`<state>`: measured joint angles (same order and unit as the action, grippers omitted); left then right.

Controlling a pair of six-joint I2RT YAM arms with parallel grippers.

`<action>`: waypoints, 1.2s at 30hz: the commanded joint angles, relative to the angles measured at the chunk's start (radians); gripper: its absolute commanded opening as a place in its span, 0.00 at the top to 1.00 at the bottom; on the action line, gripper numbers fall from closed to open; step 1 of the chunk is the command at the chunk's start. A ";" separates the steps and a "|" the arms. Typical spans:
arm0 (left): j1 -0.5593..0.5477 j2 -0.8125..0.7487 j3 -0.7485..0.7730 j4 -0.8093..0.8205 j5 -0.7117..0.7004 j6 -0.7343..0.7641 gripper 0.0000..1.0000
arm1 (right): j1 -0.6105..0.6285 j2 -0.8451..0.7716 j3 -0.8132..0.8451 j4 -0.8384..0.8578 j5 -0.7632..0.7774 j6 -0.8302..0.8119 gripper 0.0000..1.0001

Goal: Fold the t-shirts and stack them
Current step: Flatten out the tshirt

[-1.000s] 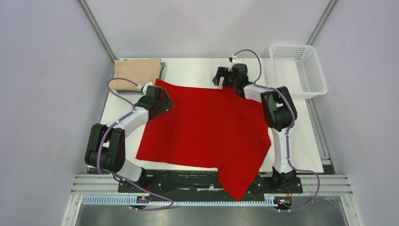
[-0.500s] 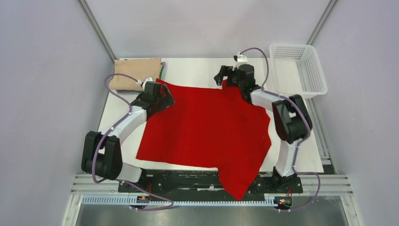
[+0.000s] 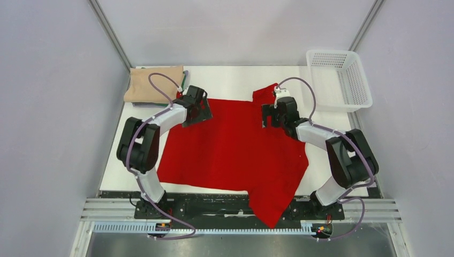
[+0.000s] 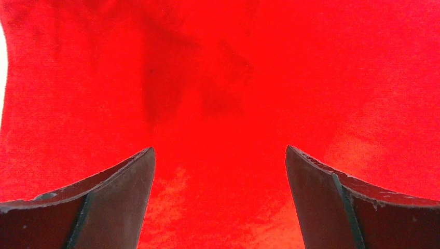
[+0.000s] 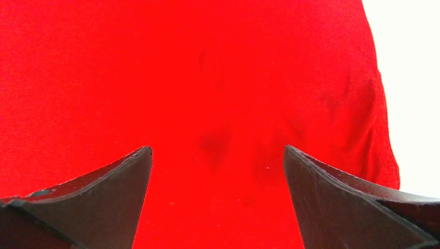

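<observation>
The red t-shirt (image 3: 235, 150) lies spread across the table, with one part hanging over the near edge (image 3: 269, 210). A folded beige t-shirt (image 3: 152, 83) sits at the far left corner, and a dark green edge (image 3: 185, 80) shows beside it. My left gripper (image 3: 201, 106) hovers open over the red shirt's far left part. My right gripper (image 3: 269, 116) hovers open over its far right part. Red cloth (image 4: 218, 93) fills the left wrist view between the spread fingers (image 4: 122, 199). The right wrist view shows red cloth (image 5: 218, 88) with nothing gripped between the fingers (image 5: 332, 199).
A white mesh basket (image 3: 338, 79) stands at the far right corner. Bare white table (image 3: 230, 80) shows behind the red shirt and along the right side (image 5: 410, 78). Both arms' bases sit on the black rail (image 3: 214, 206) at the near edge.
Both grippers have moved from the shirt's far corners to above the cloth, the left one rightward, the right one nearer and slightly rightward. The red corner at the far right now shows.
</observation>
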<state>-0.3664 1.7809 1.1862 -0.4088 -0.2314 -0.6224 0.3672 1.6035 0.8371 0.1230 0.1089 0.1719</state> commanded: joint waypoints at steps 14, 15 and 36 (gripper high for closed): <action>0.000 0.302 0.262 -0.022 0.020 0.013 0.00 | -0.111 0.341 0.242 -0.075 0.122 -0.013 0.02; 0.001 0.321 0.283 -0.022 0.033 0.014 0.00 | -0.119 0.361 0.265 -0.076 0.117 -0.014 0.02; -0.054 0.152 0.365 -0.064 0.007 0.064 0.00 | -0.148 0.120 0.353 -0.217 0.065 -0.044 0.02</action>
<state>-0.3771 2.1860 1.6867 -0.4675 -0.1833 -0.6037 0.2024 1.9945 1.3182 -0.0906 0.1852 0.1356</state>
